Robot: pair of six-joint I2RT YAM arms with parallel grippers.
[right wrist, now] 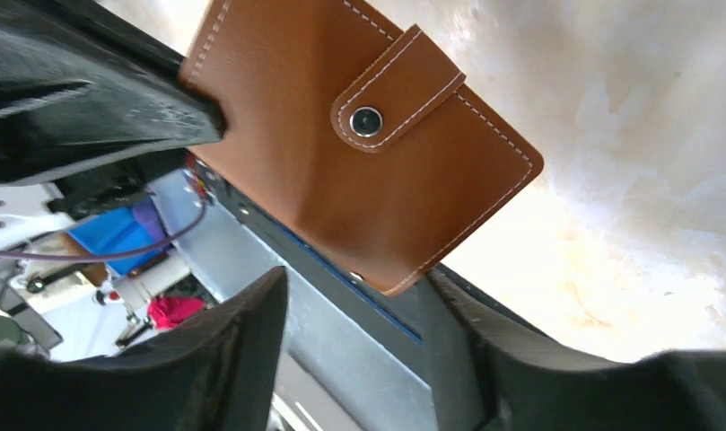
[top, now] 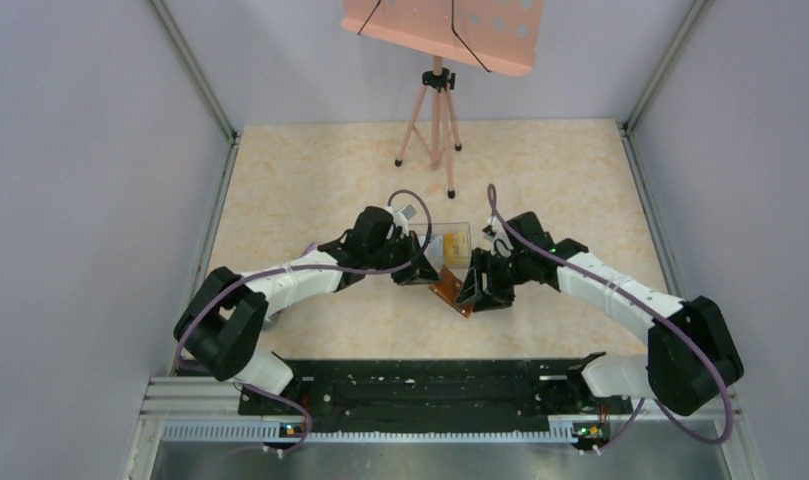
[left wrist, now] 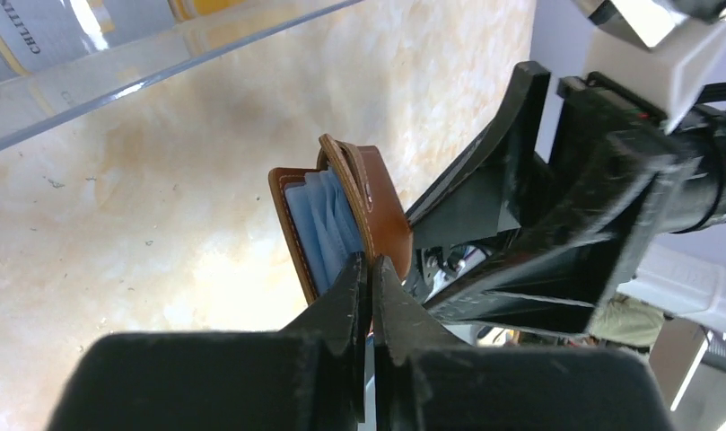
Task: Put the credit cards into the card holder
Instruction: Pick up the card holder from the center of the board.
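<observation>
Left wrist – L gripper nips card holder edge, R gripper spread beneath – untouching

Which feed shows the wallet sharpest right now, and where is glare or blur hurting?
Right wrist view: brown leather snap wallet sharp, stitching clear; pale marbled tabletop behind it washed out. Left wrist view: wallet edge in focus, clear plastic box streaked with glare, left gripper blurred up close. Top view: wallet small, mostly hidden.

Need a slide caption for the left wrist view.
Left gripper pinching one edge of the brown card holder, blue-grey interior showing.
</observation>
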